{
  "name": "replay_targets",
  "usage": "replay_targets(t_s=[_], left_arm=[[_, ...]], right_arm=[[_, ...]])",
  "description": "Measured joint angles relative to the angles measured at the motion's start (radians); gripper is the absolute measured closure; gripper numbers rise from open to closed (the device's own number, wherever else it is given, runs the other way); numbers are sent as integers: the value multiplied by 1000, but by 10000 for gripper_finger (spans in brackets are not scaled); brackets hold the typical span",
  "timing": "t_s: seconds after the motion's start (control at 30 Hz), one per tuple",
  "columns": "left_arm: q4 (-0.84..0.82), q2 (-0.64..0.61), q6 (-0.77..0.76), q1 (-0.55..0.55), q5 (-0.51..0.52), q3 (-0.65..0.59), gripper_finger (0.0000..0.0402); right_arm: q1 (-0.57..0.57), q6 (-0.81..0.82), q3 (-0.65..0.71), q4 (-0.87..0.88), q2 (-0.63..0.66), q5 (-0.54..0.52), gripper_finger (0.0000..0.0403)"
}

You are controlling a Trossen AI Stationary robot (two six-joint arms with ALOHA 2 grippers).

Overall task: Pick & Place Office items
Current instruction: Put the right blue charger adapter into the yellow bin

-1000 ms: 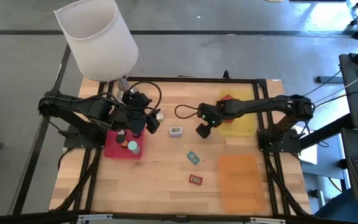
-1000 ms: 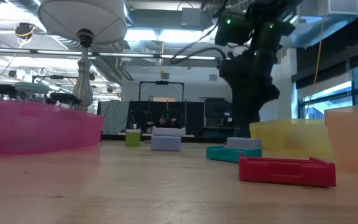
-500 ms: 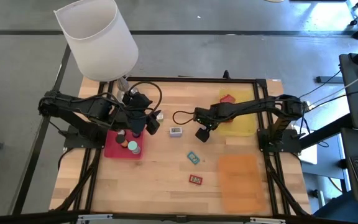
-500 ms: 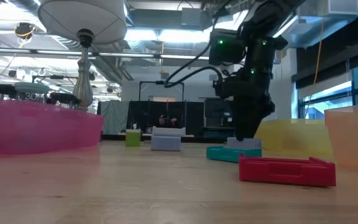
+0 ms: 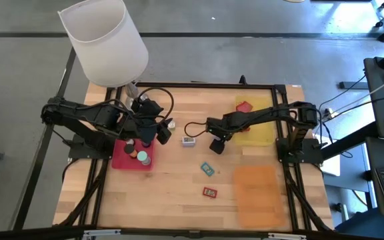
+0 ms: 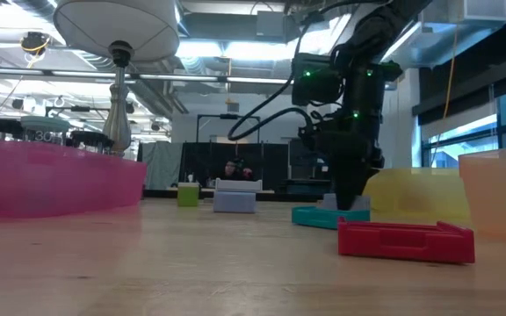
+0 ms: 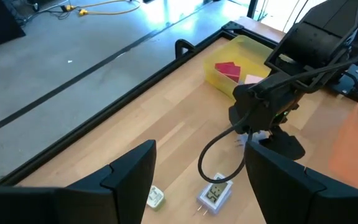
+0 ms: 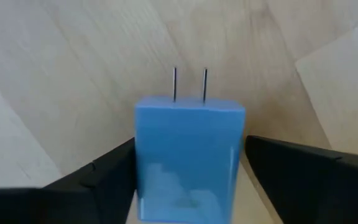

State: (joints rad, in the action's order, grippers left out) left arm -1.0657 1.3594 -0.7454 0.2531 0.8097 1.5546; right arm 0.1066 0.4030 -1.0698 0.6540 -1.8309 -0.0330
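A blue plug block (image 8: pixel 189 134) lies flat on the table's middle, its two prongs (image 8: pixel 189 84) pointing away. My right gripper (image 8: pixel 190 186) (image 5: pixel 217 145) points down over it, a finger on each side. In the low view the block (image 6: pixel 351 203) sits behind a flat teal item (image 6: pixel 319 217). My left gripper (image 7: pixel 201 162) (image 5: pixel 161 131) hangs open above the red tray (image 5: pixel 120 160), which holds black and teal round pieces (image 5: pixel 141 157). Loose on the wood are a small white display unit (image 5: pixel 189 141), a teal item (image 5: pixel 207 168) and a red item (image 5: pixel 209 192). My right gripper's fingers (image 8: pixel 104 174) come from above and stand against the block's two long sides (image 8: pixel 143 155), along its length. The block lies on the table. I cannot tell whether the fingers touch it.
A yellow tray (image 5: pixel 262 133) with a red piece (image 5: pixel 244 107) stands at the right rear. An orange tray (image 5: pixel 255 193) is at the right front. A white-shaded lamp (image 5: pixel 105 40) rises at the far left. A small pale item (image 5: pixel 171 123) lies by the left gripper.
My right gripper has come down toward the table and a little toward its left edge. It has rolled slightly and now stands low around the blue block, behind the teal item. The block has kept its place.
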Motion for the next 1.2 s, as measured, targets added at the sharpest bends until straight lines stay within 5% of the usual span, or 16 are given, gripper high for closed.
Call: replay_targets(t_s=[0.2, 0.43, 0.83, 1.2], left_arm=[[0, 0, 45, 0, 1, 0, 160], [0, 0, 52, 0, 3, 0, 160], [0, 0, 52, 0, 64, 0, 160], [1, 0, 49, 0, 73, 0, 160]], right_arm=[[1, -10, 0, 6, 2, 47, 194], [16, -27, -29, 61, 15, 131, 194], [72, -150, -193, 207, 207, 17, 183], [259, -163, -58, 334, 513, -72, 181]])
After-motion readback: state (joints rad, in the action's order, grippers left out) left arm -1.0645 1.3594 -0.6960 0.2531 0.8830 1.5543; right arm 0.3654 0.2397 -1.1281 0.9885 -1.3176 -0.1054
